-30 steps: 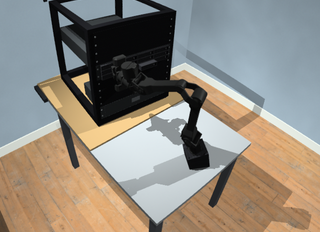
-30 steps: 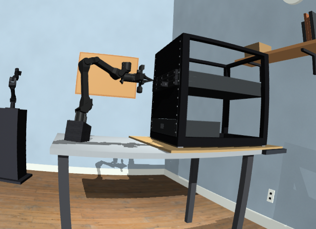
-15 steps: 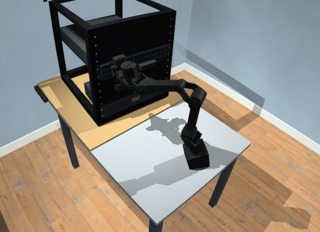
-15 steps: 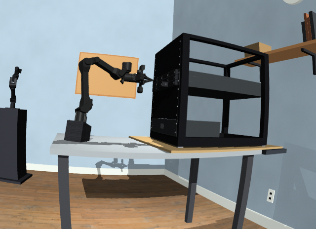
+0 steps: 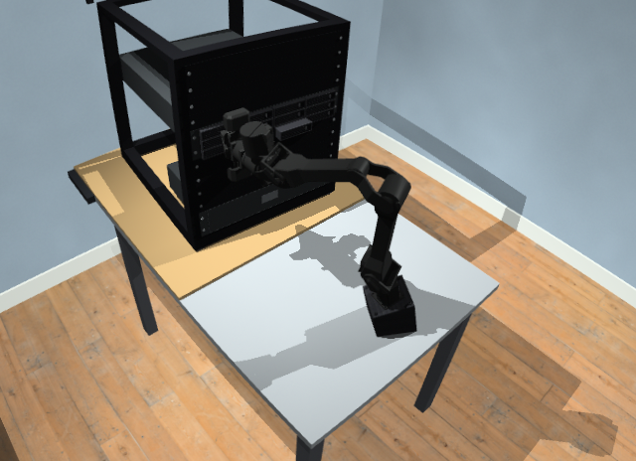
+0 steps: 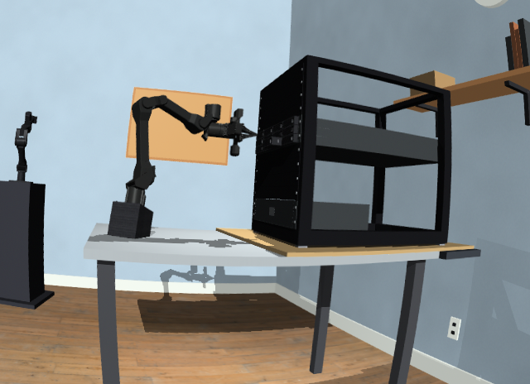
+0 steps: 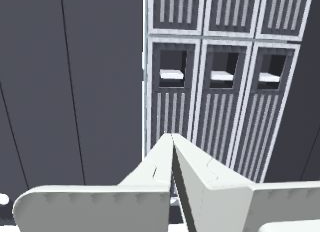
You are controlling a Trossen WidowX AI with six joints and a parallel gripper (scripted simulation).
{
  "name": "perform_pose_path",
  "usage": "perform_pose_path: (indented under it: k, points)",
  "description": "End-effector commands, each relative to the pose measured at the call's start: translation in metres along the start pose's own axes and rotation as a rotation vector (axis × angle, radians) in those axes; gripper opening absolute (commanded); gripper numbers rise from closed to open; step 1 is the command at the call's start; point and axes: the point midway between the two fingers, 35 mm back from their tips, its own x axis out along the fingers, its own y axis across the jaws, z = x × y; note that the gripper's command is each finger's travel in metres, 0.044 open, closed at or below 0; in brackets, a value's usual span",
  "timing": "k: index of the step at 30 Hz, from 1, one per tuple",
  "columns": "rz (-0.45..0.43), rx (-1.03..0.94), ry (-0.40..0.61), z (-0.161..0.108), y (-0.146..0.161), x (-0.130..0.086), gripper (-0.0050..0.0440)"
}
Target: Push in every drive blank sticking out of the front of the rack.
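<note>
The black open-frame rack (image 5: pixel 226 101) stands on a tan board (image 5: pixel 154 225) at the far end of the table. A band of grey drive blanks (image 5: pixel 271 119) crosses its front at mid height. One blank (image 5: pixel 293 129) right of the arm's wrist sticks out from the band. My gripper (image 6: pixel 254 134) is shut with nothing between the fingers. Its tips are at the front face, at the left end of the band. In the wrist view the shut fingertips (image 7: pixel 172 137) point at the leftmost slotted blank (image 7: pixel 171 92), with two more blanks (image 7: pixel 225 97) beside it. I cannot tell if the tips touch it.
The arm's base (image 5: pixel 393 312) sits on the white table half, near the right edge. A lower grey panel (image 5: pixel 269 197) is on the rack's front near the bottom. A wall shelf (image 6: pixel 479 87) hangs behind the rack. A second stand (image 6: pixel 19 238) is off to the side.
</note>
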Motion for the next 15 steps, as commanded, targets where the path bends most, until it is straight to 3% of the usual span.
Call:
perform_pose_path:
  k: [1, 15]
  points:
    - [0.023, 0.013, 0.004, -0.0010, 0.0114, -0.0001, -0.0050]
    - [0.023, 0.013, 0.004, -0.0010, 0.0116, 0.0029, -0.0050]
